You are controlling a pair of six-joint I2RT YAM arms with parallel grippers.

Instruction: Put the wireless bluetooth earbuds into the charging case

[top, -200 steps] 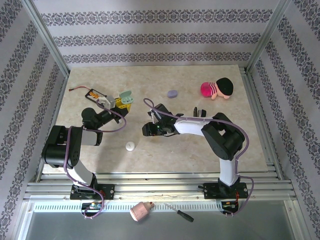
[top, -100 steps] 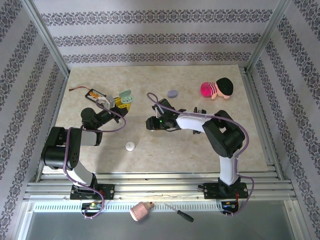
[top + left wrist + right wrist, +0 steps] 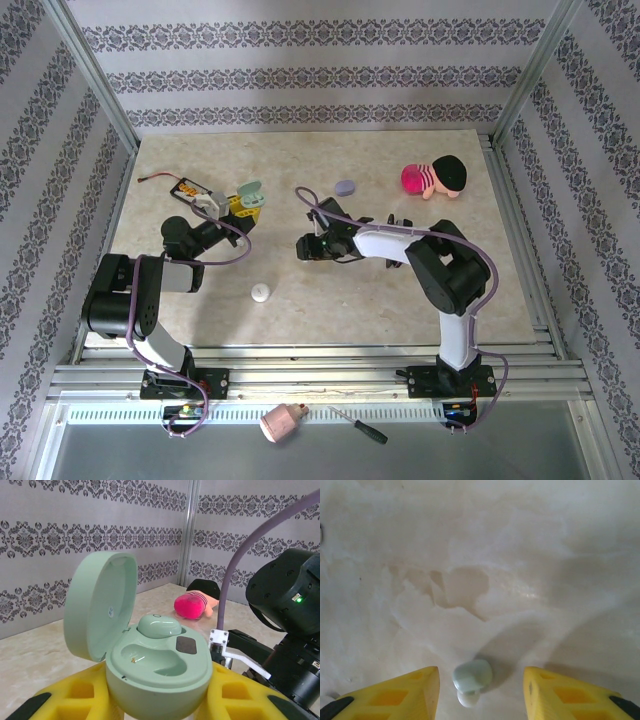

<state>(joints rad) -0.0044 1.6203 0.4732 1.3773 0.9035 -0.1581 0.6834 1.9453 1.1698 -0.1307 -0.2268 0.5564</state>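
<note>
Shift: right hand (image 3: 306, 247) moved slightly up-frame in top view; spread open, straddled mint earbud (image 3: 472, 676) on worktop (image 3: 530, 540), ungripped. Left hand (image 3: 157, 702) clamped open charging case (image 3: 155, 665), one socket empty. Pickup looked next.

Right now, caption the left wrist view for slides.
Left gripper holds open mint case: one earbud seated, other slot empty.

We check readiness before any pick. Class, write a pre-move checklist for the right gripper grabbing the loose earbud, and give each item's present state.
1. Right gripper open, fingers either side of the loose earbud: ok.
2. Earbud lying free on the table: ok.
3. Charging case held by left gripper: ok.
4. Lid open: ok.
5. One slot empty, the other holding a seated earbud: ok.
6. Fingers low enough to grip: cannot tell.
</note>
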